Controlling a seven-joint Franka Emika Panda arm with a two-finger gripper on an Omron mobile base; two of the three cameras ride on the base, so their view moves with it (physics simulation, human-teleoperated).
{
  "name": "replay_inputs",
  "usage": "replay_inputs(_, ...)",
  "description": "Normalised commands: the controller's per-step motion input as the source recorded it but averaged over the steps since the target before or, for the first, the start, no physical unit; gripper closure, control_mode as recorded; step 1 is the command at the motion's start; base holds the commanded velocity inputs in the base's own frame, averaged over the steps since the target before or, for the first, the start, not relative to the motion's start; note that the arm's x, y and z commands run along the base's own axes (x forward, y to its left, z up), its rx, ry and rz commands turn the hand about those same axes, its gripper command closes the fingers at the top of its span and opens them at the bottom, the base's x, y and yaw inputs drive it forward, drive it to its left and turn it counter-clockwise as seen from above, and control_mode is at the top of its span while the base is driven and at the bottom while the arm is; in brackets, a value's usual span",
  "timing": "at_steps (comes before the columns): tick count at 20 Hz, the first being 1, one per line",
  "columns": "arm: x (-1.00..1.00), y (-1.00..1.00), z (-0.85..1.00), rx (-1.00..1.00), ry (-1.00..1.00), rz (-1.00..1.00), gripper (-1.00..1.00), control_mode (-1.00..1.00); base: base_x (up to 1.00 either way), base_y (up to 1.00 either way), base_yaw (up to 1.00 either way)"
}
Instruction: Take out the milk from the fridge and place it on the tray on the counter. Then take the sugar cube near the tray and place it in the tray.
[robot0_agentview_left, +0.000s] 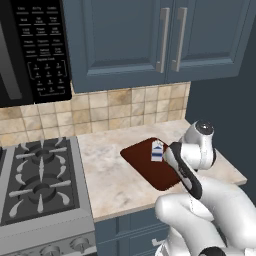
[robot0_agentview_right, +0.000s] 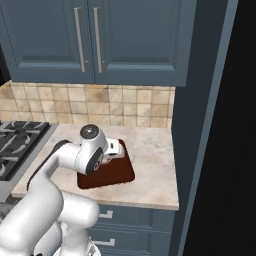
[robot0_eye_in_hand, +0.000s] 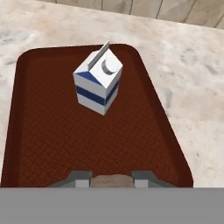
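Observation:
The milk (robot0_eye_in_hand: 98, 81) stands upright on the far half of the tray (robot0_eye_in_hand: 48, 131), a white carton with blue bands; it is also in the left base view as the milk (robot0_agentview_left: 157, 150) on the tray (robot0_agentview_left: 150, 172). My gripper (robot0_eye_in_hand: 112, 178) hovers low over the tray's near edge, shut on a small pale beige block, the sugar cube (robot0_eye_in_hand: 111, 180), which peeks out between the fingertips (robot0_eye_in_hand: 82, 178). In the right base view my arm covers much of the tray (robot0_agentview_right: 120, 172). The fridge is the black front at the right edge of that view.
The tray lies on the beige counter (robot0_agentview_left: 107, 175). A black gas stove (robot0_agentview_left: 37, 182) borders it on the left, under a microwave (robot0_agentview_left: 30, 50). Blue-grey upper cabinets (robot0_agentview_right: 95, 40) hang above, and a tall blue panel (robot0_agentview_right: 200, 125) closes the counter's right end.

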Motion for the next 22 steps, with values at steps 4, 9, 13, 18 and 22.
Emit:
replay_inputs(4,0.06,0.01,-0.5,0.0,0.0,0.0,1.0,-1.0,0.0,0.0,0.0)
replay_inputs(9,0.0,0.0,-0.51,0.0,0.0,0.0,1.0,-1.0,0.0,0.0,0.0)
replay_inputs(13,0.0,0.01,-0.55,0.0,0.0,0.0,1.0,-1.0,0.0,0.0,0.0)
replay_inputs(18,0.0,0.09,-0.64,0.0,0.0,0.0,1.0,-1.0,0.0,0.0,0.0)
replay_inputs(22,0.0,0.11,-0.66,0.0,0.0,0.0,1.0,-1.0,0.0,0.0,0.0)
